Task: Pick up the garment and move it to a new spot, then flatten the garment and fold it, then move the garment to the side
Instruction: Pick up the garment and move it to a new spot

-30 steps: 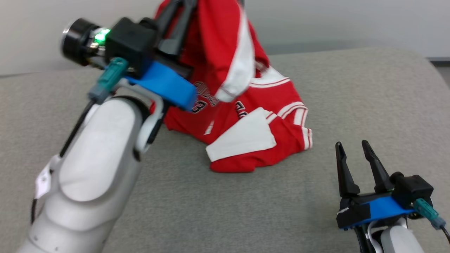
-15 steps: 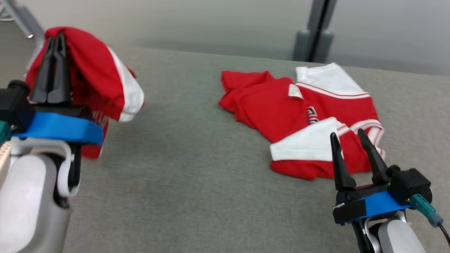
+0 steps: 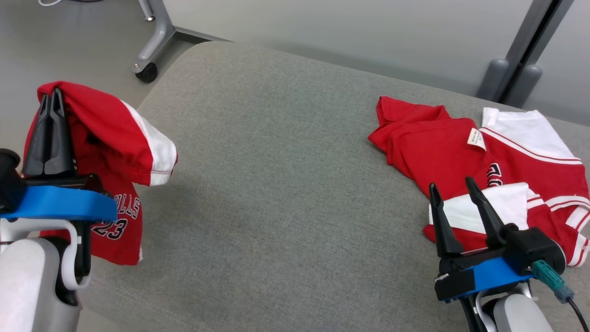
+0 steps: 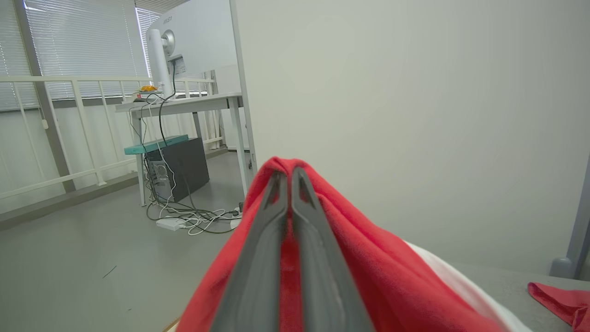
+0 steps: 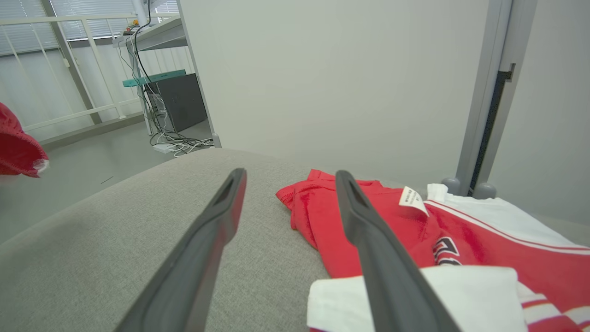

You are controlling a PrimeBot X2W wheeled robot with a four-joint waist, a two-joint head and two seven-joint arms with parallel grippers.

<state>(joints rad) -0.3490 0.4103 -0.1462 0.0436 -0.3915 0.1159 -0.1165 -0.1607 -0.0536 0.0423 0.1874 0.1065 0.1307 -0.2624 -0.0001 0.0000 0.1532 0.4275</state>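
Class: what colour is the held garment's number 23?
Black, outlined white, on the red garment; clearest in head view.

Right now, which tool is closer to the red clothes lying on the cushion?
Right. The right tool is at the near edge of the lying clothes; the left tool, shut on another red garment, is far to their left.

Head camera looks down on the grey couch (image 3: 276, 184); wrist cameras look low across it, sharing the spread jersey (image 3: 428, 147).

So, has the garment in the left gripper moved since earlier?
Yes, leftward. The held garment hung right above the lying garment; now it hangs far from it, at the left edge of the grey surface.
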